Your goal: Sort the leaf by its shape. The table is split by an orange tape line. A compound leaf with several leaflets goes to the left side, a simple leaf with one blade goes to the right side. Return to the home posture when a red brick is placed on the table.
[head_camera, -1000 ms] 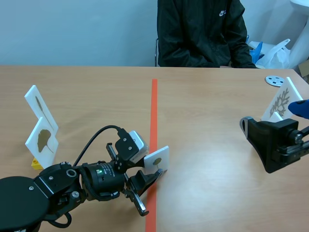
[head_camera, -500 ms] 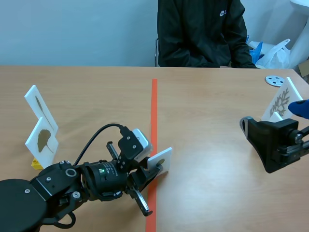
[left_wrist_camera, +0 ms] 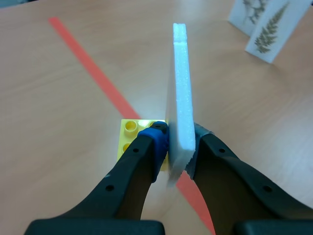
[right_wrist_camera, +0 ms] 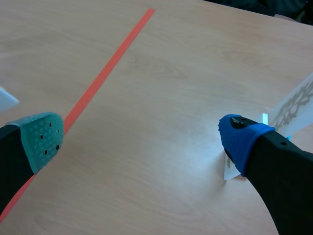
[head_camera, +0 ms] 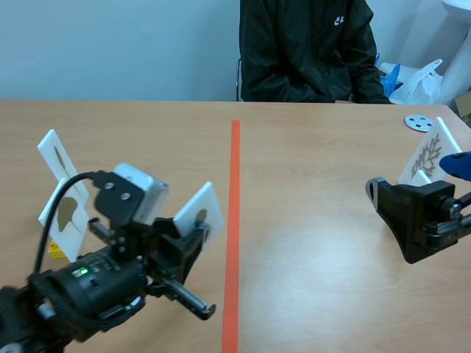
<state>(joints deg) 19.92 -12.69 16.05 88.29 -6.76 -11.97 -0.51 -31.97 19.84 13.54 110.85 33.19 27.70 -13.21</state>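
Leaf card [head_camera: 197,212], scene view: lifted off the table [head_camera: 316,243], tilted, left of the orange tape line [head_camera: 235,191], at the end of the left arm [head_camera: 103,283]; the leaf looks like one small blade on a stalk, too small to be sure
Neighbours, scene view: two white cards [head_camera: 66,213] stand well off to the left; a lacy-leaf card [head_camera: 427,156] stands far right, near the right arm [head_camera: 416,220]
Room, scene view: smooth pale wood top, plain wall, a person [head_camera: 309,51] in a dark jacket seated across, a grey disc [head_camera: 419,122] and plastic bags [head_camera: 416,81] at the far right
Left gripper [left_wrist_camera: 178,147], left wrist view: clamped on the card's lower end, which is seen edge-on; a yellow brick [left_wrist_camera: 131,134] sits at its foot beside the blue pad [left_wrist_camera: 157,138]
Handling: probably light, stiff foam that dents or snaps under a hard squeeze; best held low on the flat faces, near the brick, as here
Right gripper [right_wrist_camera: 142,137], right wrist view: jaws wide, nothing between them; the lacy-leaf card stands just beside its blue pad [right_wrist_camera: 242,139]
Judgement: a single blade would belong right of the line
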